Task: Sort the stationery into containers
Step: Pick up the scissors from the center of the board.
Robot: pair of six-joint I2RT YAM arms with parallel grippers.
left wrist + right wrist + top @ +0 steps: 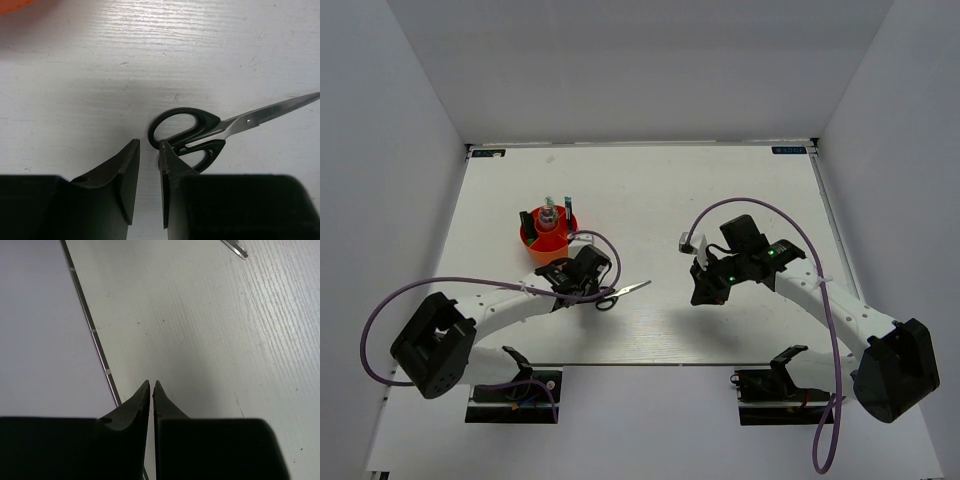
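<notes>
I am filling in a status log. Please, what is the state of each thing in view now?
Scissors: lying flat, blades closed.
Orange cup: upright, with stationery standing inside.
Left gripper: narrowly open, empty, beside the scissors' handles.
Right gripper: shut, empty.

Lighting's bright and even, a soft white light from overhead bouncing off the pale walls. From the top, the desk [720, 190] is close to blown out, with only faint, fuzzy shadows under the arms toward the near side. On the left wrist cam the scissors [215, 125] are sharp and the blade has a mild sheen, but the orange-red cup [20, 4] in the far left corner is just a blur. The left end effector [149, 150] and right end effector [151, 387] both read as near-black shapes with hardly any detail.
</notes>
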